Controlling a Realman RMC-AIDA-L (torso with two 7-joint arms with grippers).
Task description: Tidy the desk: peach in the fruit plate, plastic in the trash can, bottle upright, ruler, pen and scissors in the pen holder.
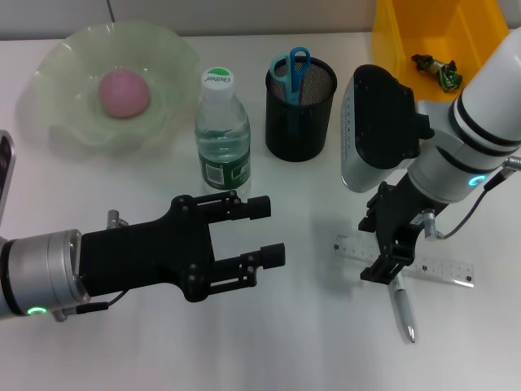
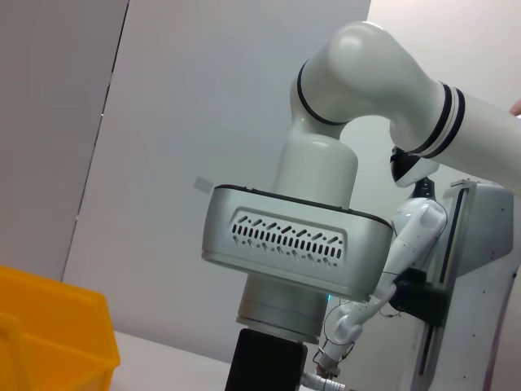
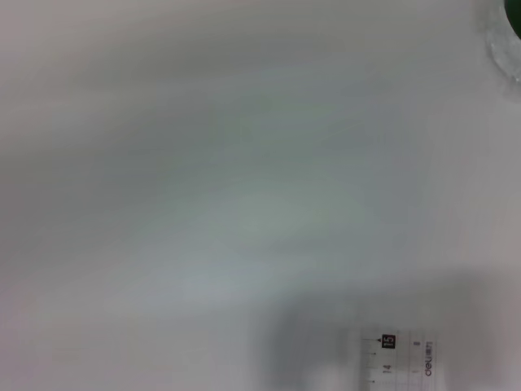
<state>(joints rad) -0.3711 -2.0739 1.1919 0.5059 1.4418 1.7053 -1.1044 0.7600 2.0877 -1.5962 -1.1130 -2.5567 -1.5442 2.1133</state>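
Right arm down over pen, desk mostly tidied.
White desk (image 1: 122, 350), grey wall panels behind; left gripper (image 1: 264, 232) idles part open near upright bottle (image 1: 222, 130), peach (image 1: 124, 92) in fruit plate (image 1: 65, 57), scissors (image 1: 298, 65) in pen holder (image 1: 301, 110). Right gripper (image 1: 396, 259) is open just above pen (image 1: 403, 308), which lies across ruler (image 1: 440, 266). Risk: shallow end grip, so the pen could swing or slip, or drag the ruler.

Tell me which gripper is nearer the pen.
Right. The right gripper is directly over the pen's upper end, on the ruler. The left gripper hangs open, well off to the pen's left.
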